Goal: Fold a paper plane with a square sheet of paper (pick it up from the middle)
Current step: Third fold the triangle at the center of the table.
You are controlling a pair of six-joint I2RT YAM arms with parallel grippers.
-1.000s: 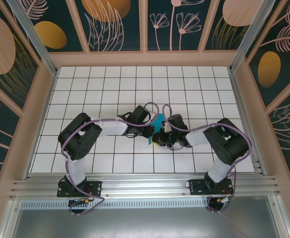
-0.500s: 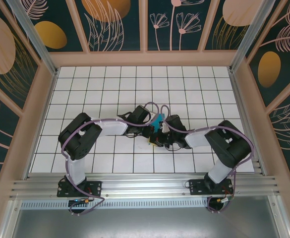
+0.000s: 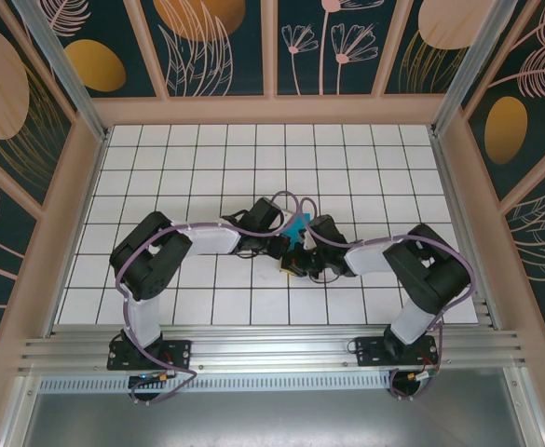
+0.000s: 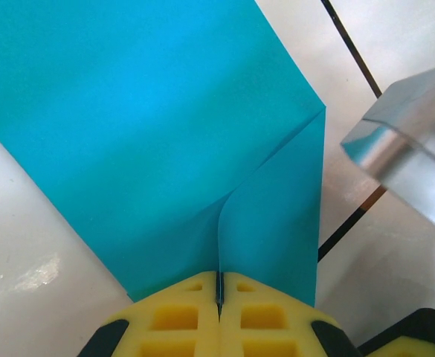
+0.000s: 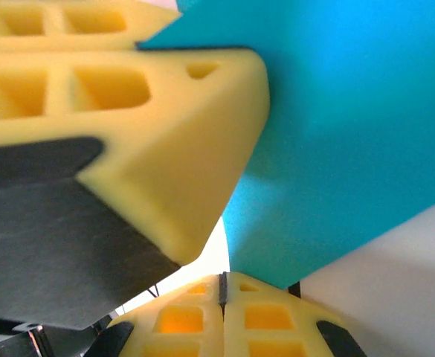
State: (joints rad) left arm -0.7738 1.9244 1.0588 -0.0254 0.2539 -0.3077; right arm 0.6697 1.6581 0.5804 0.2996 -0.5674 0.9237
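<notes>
- From above, we saw a white tabletop [image 3: 207, 168] ruled with black grid lines. It was walled in by panels painted with pale plant shapes and gold ovals on dark teal.
- Two black-and-white robot arms stood at the near edge. The left arm [image 3: 207, 240] and the right arm [image 3: 384, 253] both bent inward, and their wrists were close together near the middle of the table.
- Between the wrists showed a small bright patch of a thin, matte teal-blue sheet of paper [image 3: 297, 227]. The arms hid most of it.
- In the left wrist view, the left gripper [image 4: 218, 296] had its yellow ribbed fingers pressed together, pinching the near edge of the sheet of paper.
- A flap of the sheet lay folded over at that pinch, and its edge curved up and to the right to a pointed corner.
- The rest of the sheet spread up and to the left, with tabletop showing on both sides of it.
- Near the sheet's right edge was a blurred, shiny metal block [image 4: 407, 141]. We could not tell what it was.
- In the right wrist view, the right gripper [image 5: 221, 291] had its yellow fingers closed tight against each other.
- The sheet's lower corner came down to the top of those fingers, beside their seam. We could not tell whether they nipped it.
- A yellow finger [image 5: 165, 119] of the left gripper loomed at the upper left of that view, close against the sheet.
</notes>
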